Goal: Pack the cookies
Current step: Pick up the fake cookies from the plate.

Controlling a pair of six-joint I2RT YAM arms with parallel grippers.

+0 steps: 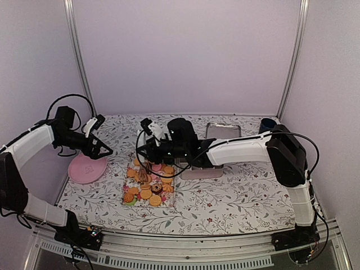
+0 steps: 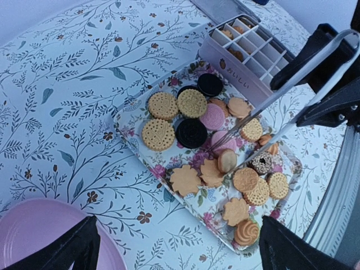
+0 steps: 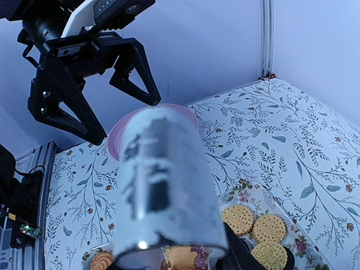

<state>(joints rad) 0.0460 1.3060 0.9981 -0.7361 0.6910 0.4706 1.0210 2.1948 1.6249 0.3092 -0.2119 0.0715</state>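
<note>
The cookies (image 1: 149, 185) (image 2: 191, 132) lie in a floral tray (image 2: 128, 117): tan rounds, leaf shapes, black ones and pink ones. My right gripper (image 1: 151, 151) (image 3: 174, 256) is shut on metal tongs (image 2: 281, 93) (image 3: 163, 185). The tong tips reach down into the tray on either side of a small tan oval cookie (image 2: 227, 160). In the right wrist view the blurred tongs hide most of my own fingers. My left gripper (image 1: 104, 149) (image 2: 180, 247) (image 3: 128, 119) hangs open and empty over the table left of the tray.
A divided pink box (image 1: 199, 169) (image 2: 247, 50) with a few cookies in its cells stands just to the right of the tray. Its metal lid (image 1: 223, 130) lies farther back. A pink plate (image 1: 87, 169) (image 2: 39, 236) sits under my left gripper. A dark blue cup (image 1: 267, 125) stands at the back right.
</note>
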